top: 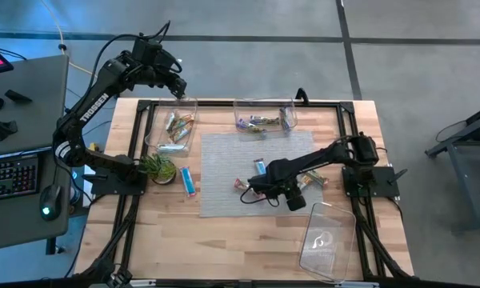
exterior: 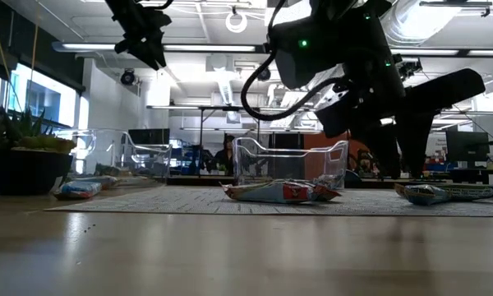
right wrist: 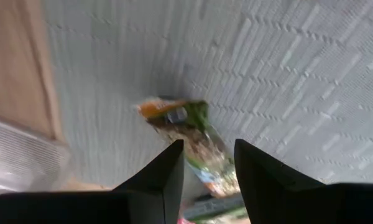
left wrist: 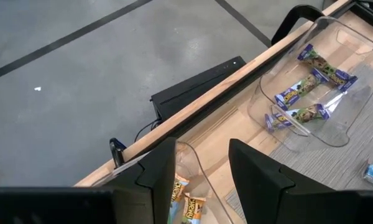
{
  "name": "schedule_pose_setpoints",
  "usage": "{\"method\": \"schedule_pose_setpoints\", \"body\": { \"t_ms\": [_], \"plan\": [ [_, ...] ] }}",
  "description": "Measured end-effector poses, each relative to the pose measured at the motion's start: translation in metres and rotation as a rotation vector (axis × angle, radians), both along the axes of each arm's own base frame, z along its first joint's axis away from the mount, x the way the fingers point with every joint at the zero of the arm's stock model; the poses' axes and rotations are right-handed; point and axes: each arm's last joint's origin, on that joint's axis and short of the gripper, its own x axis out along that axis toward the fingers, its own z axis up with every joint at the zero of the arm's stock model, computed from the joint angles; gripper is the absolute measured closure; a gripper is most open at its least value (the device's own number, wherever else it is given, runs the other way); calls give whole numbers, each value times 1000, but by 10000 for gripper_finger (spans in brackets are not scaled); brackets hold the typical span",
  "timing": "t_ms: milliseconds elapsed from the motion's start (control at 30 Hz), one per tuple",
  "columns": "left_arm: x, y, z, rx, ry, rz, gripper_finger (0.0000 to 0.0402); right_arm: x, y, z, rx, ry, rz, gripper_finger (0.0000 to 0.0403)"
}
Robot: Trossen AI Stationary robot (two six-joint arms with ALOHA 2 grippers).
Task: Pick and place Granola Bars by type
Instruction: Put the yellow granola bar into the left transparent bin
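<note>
Granola bar (right wrist: 196,140) in a green and red wrapper lies flat on the grey mat (top: 224,160), near its front edge, long axis along that edge. Right gripper (right wrist: 208,168) hangs over it, fingers spread apart. Left gripper (left wrist: 202,165) is released above the clear bin (top: 174,128) at the table's back-left corner.

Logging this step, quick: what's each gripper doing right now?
Left gripper: open, empty, above the far-left bin.
Right gripper: open, low over a green bar on the mat, not gripping it.
</note>
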Motion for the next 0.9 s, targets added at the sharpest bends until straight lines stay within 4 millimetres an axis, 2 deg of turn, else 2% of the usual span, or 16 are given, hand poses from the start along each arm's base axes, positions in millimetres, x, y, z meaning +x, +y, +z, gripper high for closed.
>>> {"method": "schedule_pose_setpoints", "body": {
  "t_ms": [233,467,667,900],
  "plan": [
    [0,0,0,0,0,0,257,5,3,-2,-38,-64,42,279],
    [0,0,0,0,0,1,257,13,4,-3,-35,-148,-27,279],
    [0,0,0,0,0,1,257,7,9,-2,-24,-90,77,279],
    [0,0,0,-1,-1,3,257,0,10,0,-25,-24,36,279]
  ]
}}
